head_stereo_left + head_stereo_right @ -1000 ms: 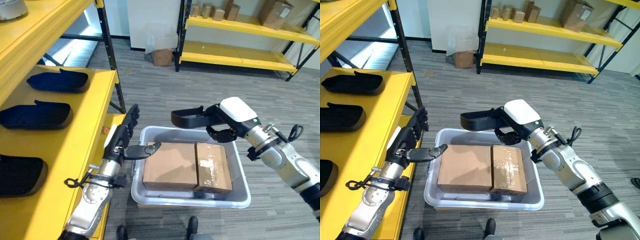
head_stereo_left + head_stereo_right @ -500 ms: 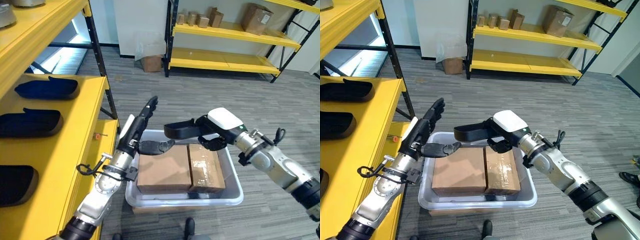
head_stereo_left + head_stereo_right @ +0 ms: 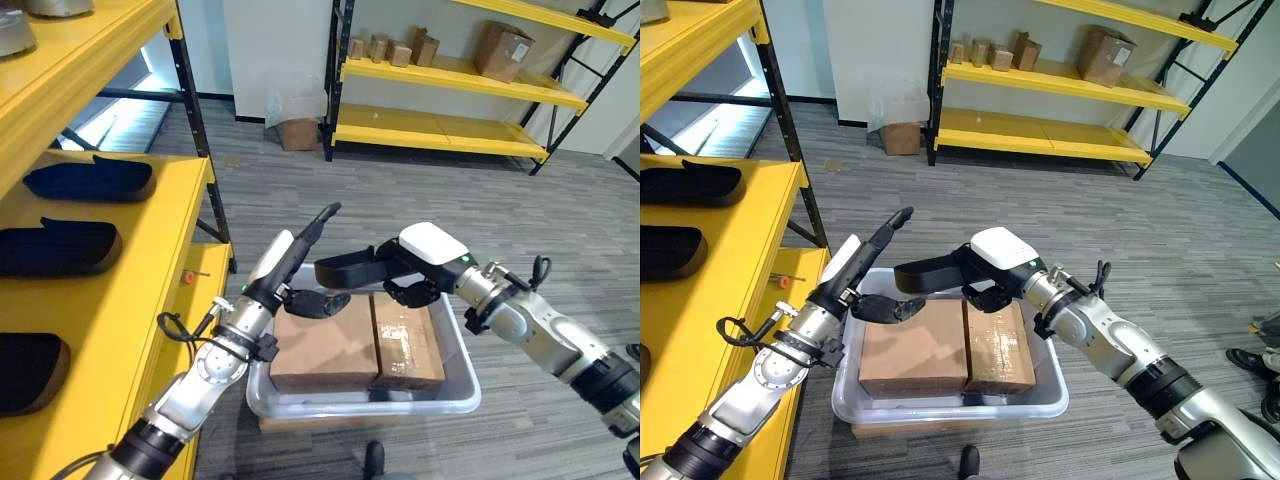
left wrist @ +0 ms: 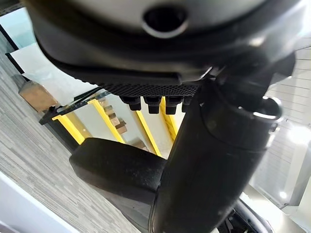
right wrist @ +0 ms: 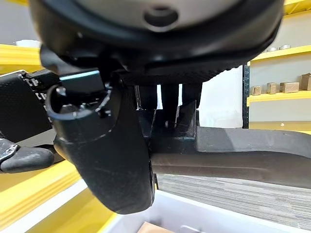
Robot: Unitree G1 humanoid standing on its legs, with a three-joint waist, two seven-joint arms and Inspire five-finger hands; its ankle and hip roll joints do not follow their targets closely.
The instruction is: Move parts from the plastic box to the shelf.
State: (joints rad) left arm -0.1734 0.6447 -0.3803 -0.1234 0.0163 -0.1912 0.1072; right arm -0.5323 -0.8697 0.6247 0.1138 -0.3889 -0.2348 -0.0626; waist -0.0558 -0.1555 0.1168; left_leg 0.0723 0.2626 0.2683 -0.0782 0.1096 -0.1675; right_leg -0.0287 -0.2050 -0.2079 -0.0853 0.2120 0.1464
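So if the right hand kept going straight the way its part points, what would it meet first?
Probably the left hand: the black part held in the right hand points at it above the plastic box. Depth is unclear.
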